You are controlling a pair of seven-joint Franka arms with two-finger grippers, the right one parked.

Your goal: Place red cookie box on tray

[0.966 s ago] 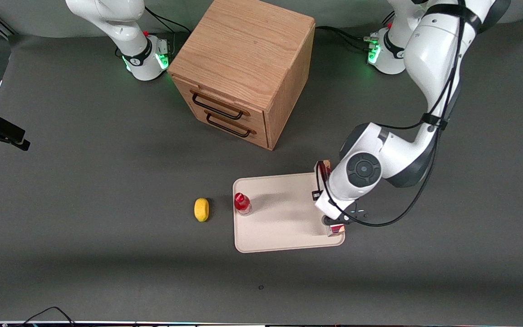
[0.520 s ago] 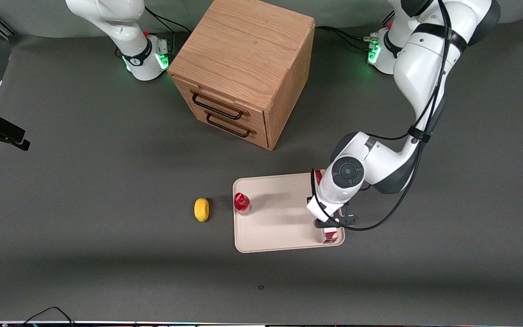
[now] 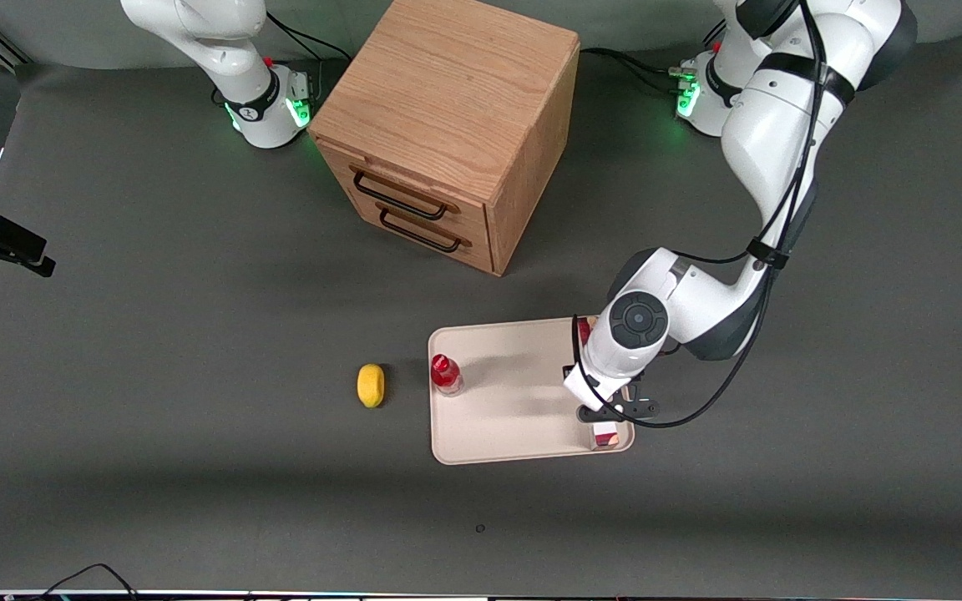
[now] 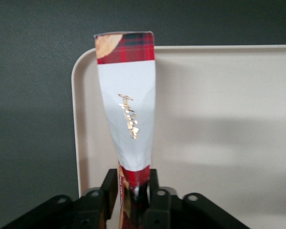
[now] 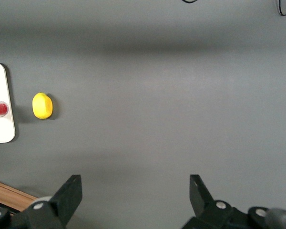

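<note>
Red cookie box (image 4: 127, 114) sits pinched around its middle in the gripper (image 4: 133, 191), lying along the tray (image 3: 514, 417) edge nearest the working arm. Small red-capped bottle (image 3: 446, 373) stands at the tray's parked-arm edge, lemon (image 3: 371, 385) beside it on the tabletop (image 3: 197, 334); farther off, the wooden drawer cabinet (image 3: 448, 125).

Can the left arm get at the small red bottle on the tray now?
Probably not yet: the gripper is shut on the cookie box over the tray. The path to the bottle looks free.
</note>
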